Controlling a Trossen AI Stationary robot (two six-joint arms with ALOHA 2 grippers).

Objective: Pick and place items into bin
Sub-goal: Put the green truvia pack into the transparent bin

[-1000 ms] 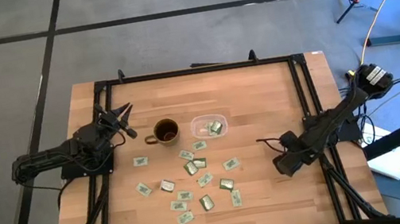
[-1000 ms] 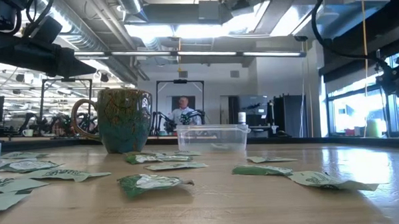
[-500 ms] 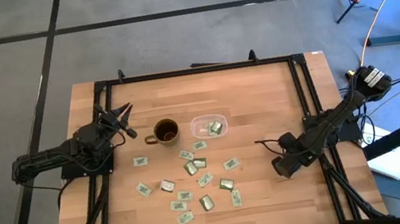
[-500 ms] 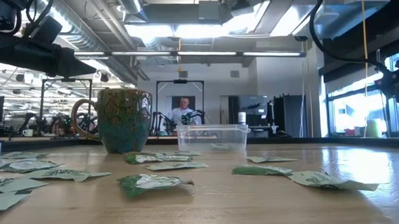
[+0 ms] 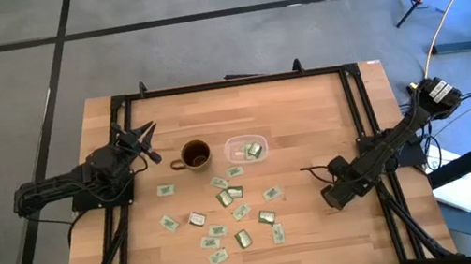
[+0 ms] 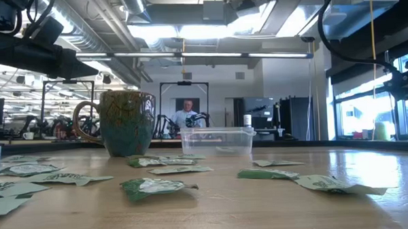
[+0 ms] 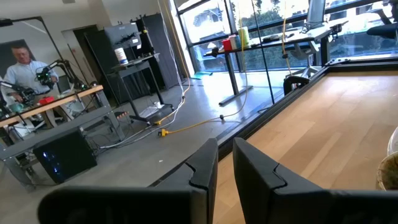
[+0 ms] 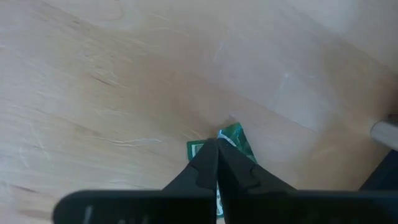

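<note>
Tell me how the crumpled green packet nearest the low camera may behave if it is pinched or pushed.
Probably floppy: the packet lies crinkled, with lifted edges. It is likely very light for its size, being thin and flat, so a push may slide it over the smooth wooden table. It seems unlikely to roll or tip.

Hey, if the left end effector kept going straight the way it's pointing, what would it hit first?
Probably nothing soon. The left end effector points diagonally over bare table toward the black frame rail at the far edge, and it is well above the tabletop. The mug sits off that line.
</note>
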